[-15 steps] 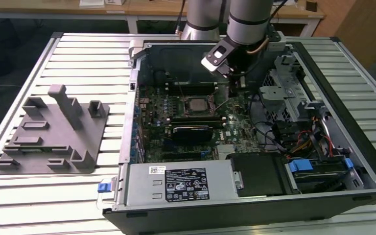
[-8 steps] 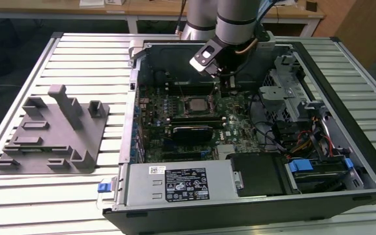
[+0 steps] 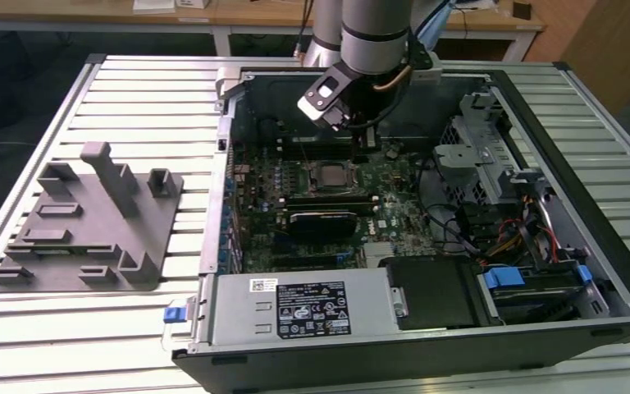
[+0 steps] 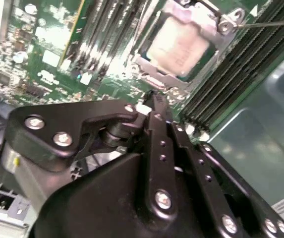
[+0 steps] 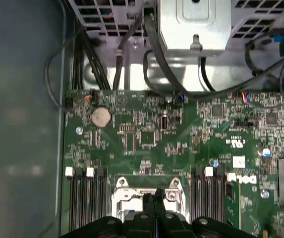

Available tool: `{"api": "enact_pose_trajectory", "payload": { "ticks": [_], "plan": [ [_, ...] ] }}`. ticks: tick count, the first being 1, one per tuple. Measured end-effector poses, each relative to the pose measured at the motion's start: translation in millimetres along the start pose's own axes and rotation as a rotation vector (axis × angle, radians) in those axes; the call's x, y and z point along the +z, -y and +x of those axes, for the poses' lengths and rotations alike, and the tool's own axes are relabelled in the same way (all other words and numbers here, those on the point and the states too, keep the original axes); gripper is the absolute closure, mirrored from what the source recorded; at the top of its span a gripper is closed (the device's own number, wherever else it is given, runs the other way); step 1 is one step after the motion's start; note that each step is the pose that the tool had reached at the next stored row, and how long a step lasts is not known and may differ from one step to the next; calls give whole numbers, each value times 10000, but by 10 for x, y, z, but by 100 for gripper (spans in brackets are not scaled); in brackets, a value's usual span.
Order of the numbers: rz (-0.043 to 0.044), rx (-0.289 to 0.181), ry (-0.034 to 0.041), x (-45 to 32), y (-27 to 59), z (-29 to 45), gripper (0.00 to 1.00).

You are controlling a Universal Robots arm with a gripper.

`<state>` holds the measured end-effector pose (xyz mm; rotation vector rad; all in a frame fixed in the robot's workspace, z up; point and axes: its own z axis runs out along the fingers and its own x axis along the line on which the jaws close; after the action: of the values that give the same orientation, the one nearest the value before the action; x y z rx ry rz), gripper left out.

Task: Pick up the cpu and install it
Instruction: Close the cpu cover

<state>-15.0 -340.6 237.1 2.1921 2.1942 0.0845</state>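
Black claw (image 4: 154,104) on the 1 arm is closed. In both wrist views its 2 fingers meet at the tip with nothing between them, so it carries nothing. The cpu (image 4: 181,44), a small flat square chip with a silvery-white metal top, is not in the claw. It lies flat in the socket on the green motherboard (image 5: 146,134), inside the open black computer case (image 3: 610,271) on the slatted metal worktop (image 3: 140,90). A bright metal retention frame (image 4: 144,64) sits around the chip's edges, and a thin wire lever (image 4: 275,22) runs off 1 corner. Whether the frame is latched, I can't tell. Key relation: in the second wrist view the cpu is just ahead of the closed tips, near but not touching. In the exterior view the claw hangs over the board on the far side of the socket, so the chip lies below it and toward the camera. The chip is square, so there's no long axis to line up on; the dark memory slots (image 5: 85,198) run along both sides of the socket. The grey plastic fixture (image 3: 85,230) sits well apart on the exterior view's left. My read: the chip is already placed.
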Motion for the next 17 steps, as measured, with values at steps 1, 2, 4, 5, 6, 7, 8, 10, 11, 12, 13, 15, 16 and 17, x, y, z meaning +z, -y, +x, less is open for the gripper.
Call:
{"api": "enact_pose_trajectory", "payload": {
  "ticks": [1, 2, 4, 5, 6, 7, 8, 10, 11, 12, 13, 15, 16, 17],
  "plan": [
    [0, -2, -1, 0, 0, 0, 89],
    [0, -2, 0, 0, 1, 0, 89],
    [0, -2, 0, 0, 3, 0, 89],
    [14, -2, -2, 0, 3, 0, 89],
    [135, 1, -3, 3, 2, 0, 89],
    [313, 2, -1, 4, 0, -1, 89],
    [399, 3, 0, 5, -1, 0, 89],
    [430, 4, 3, 4, 0, -1, 89],
    [440, 4, 0, 4, 0, 0, 89],
    [449, 4, 0, 5, -1, 0, 89],
    [459, 5, -1, 5, 0, 0, 89],
    [470, 4, -1, 6, 2, 0, 89],
    [469, 4, -4, 9, 9, 0, 89],
    [470, 4, -3, 10, 24, 0, 89]
  ]
}}
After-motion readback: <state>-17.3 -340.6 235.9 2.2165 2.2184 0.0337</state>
